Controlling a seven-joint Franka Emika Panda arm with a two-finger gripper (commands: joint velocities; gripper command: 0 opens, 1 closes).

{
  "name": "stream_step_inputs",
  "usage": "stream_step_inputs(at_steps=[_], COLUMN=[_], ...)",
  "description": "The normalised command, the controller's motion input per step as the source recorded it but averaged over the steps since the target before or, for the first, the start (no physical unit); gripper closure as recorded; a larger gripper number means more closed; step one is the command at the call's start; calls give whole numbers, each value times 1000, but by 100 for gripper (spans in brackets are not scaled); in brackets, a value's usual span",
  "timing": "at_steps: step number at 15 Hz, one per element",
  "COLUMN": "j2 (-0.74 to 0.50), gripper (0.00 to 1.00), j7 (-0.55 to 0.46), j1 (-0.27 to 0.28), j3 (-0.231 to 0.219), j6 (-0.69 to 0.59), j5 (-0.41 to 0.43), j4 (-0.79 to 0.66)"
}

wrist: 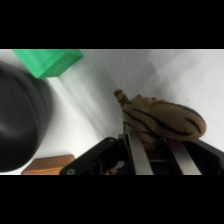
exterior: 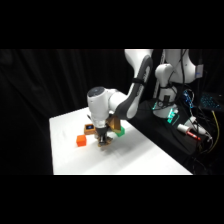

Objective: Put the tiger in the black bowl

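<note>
The tiger (wrist: 165, 117), a tan toy with dark stripes, lies in the wrist view right above my gripper (wrist: 159, 141). Its lower part sits pinched between the two metal fingers (wrist: 141, 156), which are shut on it. The black bowl (wrist: 20, 125) fills the left of that view, a short way from the tiger. In the side view the gripper (exterior: 104, 142) is low over the table's middle, with the tiger (exterior: 105, 146) as a small tan lump under it. The arm hides the bowl there.
A green cube (wrist: 47, 60) stands beside the bowl, and it shows right of the gripper (exterior: 120, 132) in the side view. An orange cube (exterior: 80, 141) and a brown block with a blue top (exterior: 89, 128) stand to the gripper's left. Cables and gear (exterior: 192, 127) lie off the table's right.
</note>
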Motion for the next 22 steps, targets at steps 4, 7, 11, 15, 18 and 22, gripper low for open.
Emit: stream_step_inputs(at_steps=[4, 7, 11, 15, 18, 22], j2=[-504, -451, -360, -290, -259, -187], gripper=[95, 95, 95, 95, 95, 96], j7=[-154, -150, -141, -125, -126, -141], j1=[-63, -168, -205, -183, -144, -101], j3=[-57, -7, -6, -20, -21, -3], j6=[-217, -145, -63, -22, 6, 19], j5=[-174, -112, -64, -15, 21, 65], j4=[-252, -284, -298, -285, -270, -225])
